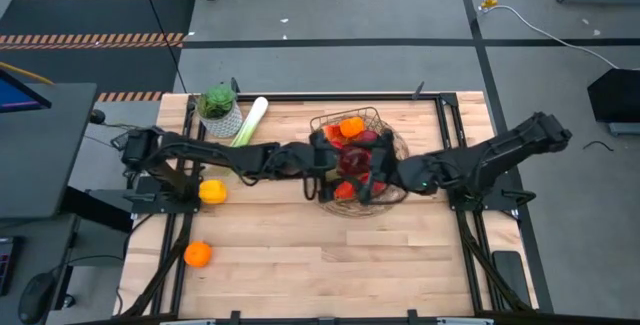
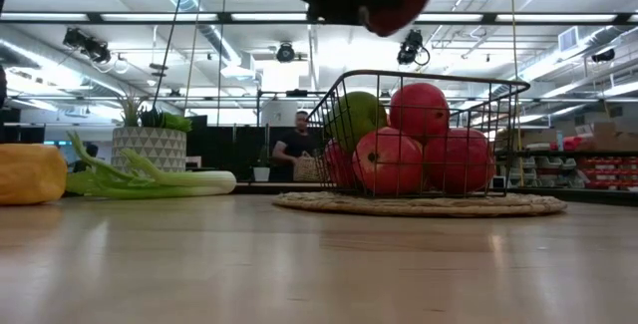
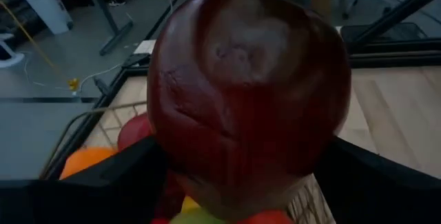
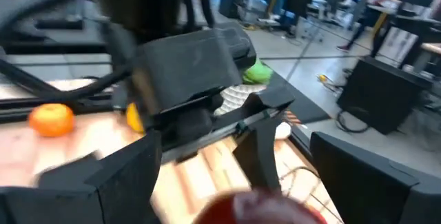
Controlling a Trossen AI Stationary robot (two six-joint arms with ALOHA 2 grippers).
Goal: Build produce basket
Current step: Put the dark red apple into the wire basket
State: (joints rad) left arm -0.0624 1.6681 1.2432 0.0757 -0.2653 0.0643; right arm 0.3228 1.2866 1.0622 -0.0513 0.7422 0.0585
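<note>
Orange fruit [image 1: 198, 254] sits alone on the wooden table [image 1: 300, 265], far out to the left of both grippers. A yellow fruit [image 1: 212, 191] lies beside the left arm's base, well behind its jaws. A plant in a white pot [image 1: 219, 110] stands at the far left edge, and a long white-green leek [image 1: 249, 122] lies just beside it.

Next comes the left gripper [image 1: 322, 165], up over the left rim of the basket [image 1: 390, 143]. Its jaws are spread wide and they hold a dark red apple [image 3: 248, 93] between them. In the left wrist view the apple fills the space between the two dark fingers [image 3: 103, 182]. In the low view the apple hangs above the basket, not touching the fruit below.

Under the jaws, the basket rests on a round woven mat [image 2: 419, 203]. It holds red apples [image 2: 387, 162], a green pear [image 2: 359, 115] and an orange [image 1: 351, 126].

On the right, the right gripper [image 1: 372, 177] is over the basket too, close to the left one. Its jaws are spread wide with nothing between them. In the right wrist view the held apple shows just below and ahead of its fingers [image 4: 358, 176].
</note>
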